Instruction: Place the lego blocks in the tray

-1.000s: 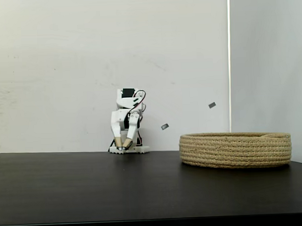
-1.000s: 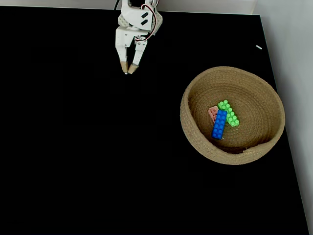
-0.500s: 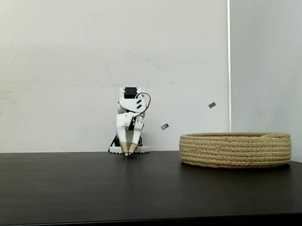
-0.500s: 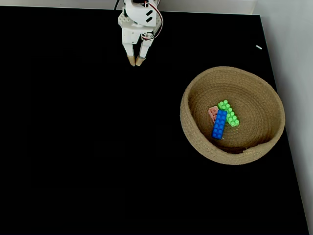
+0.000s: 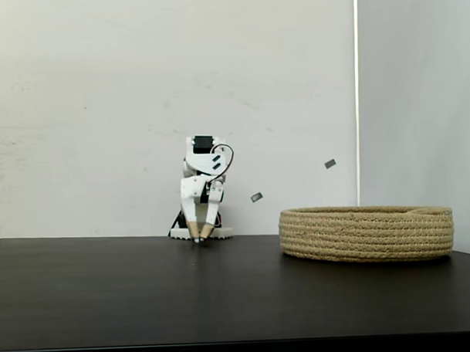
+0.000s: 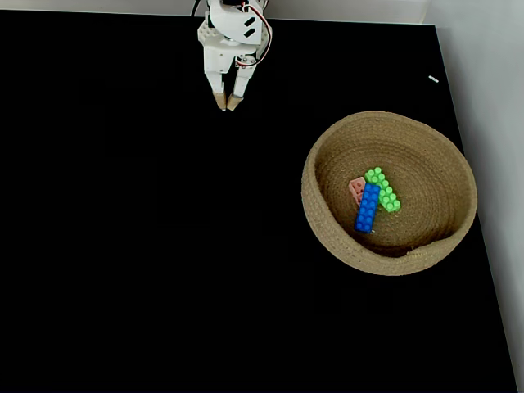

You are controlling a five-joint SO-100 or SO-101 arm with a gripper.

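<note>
The tray (image 6: 321, 229), a round basket of coiled tan rope, sits at the right of the black table and shows side-on in the low fixed view (image 5: 367, 233). Inside it lie three lego blocks: a blue one (image 6: 368, 208), a green one (image 6: 382, 189) and a salmon-pink one (image 6: 356, 190) partly under the blue. My gripper (image 6: 227, 105) hangs folded near the arm's base at the table's far edge, well to the left of the tray. Its tan fingertips meet just above the table (image 5: 199, 237), shut on nothing.
The white arm base (image 5: 200, 233) stands against the back wall. A pale wall panel (image 5: 418, 100) rises behind the tray at the table's right edge. The black table top (image 6: 147, 246) stretches wide in front of and left of the tray.
Over the last second the gripper shifted a little sideways and down toward the table. It has held still for the last half second. The blocks have not moved.
</note>
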